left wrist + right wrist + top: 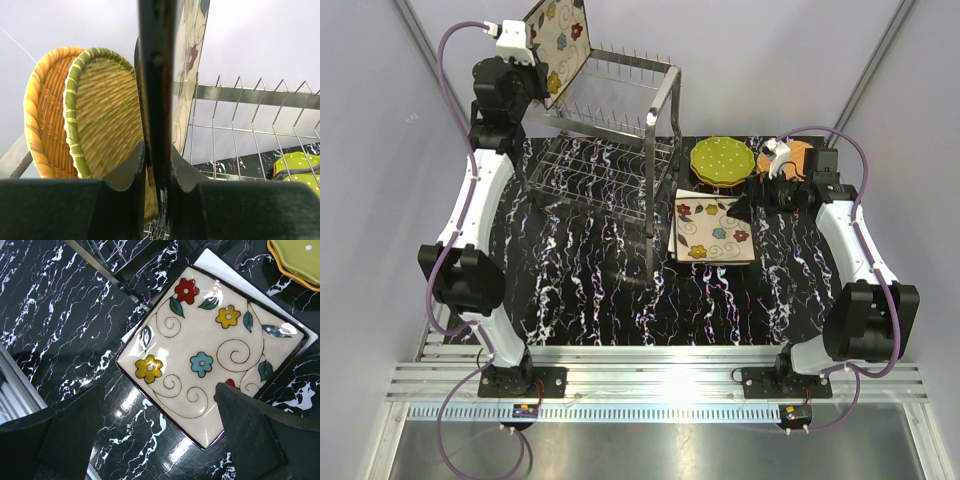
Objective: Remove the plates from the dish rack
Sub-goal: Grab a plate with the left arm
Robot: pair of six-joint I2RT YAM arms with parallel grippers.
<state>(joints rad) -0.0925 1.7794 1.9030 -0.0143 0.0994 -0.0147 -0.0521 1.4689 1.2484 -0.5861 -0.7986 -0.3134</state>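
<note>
No writing, label, brand or number can be read anywhere — each square plate (210,355) bears only painted flowers and curls, each green plate (723,160) only pale dots.

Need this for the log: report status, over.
Left gripper shut on square cream flowered plate, held up at shiny steel wire dish rack. Right gripper open over second flowered plate on table. No obstruction seen.

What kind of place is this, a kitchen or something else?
Probably a lab test cell, not a real kitchen: a left arm and right arm bolted to a metal rail, plain white walls, and a dish rack on a black marbled tabletop.
</note>
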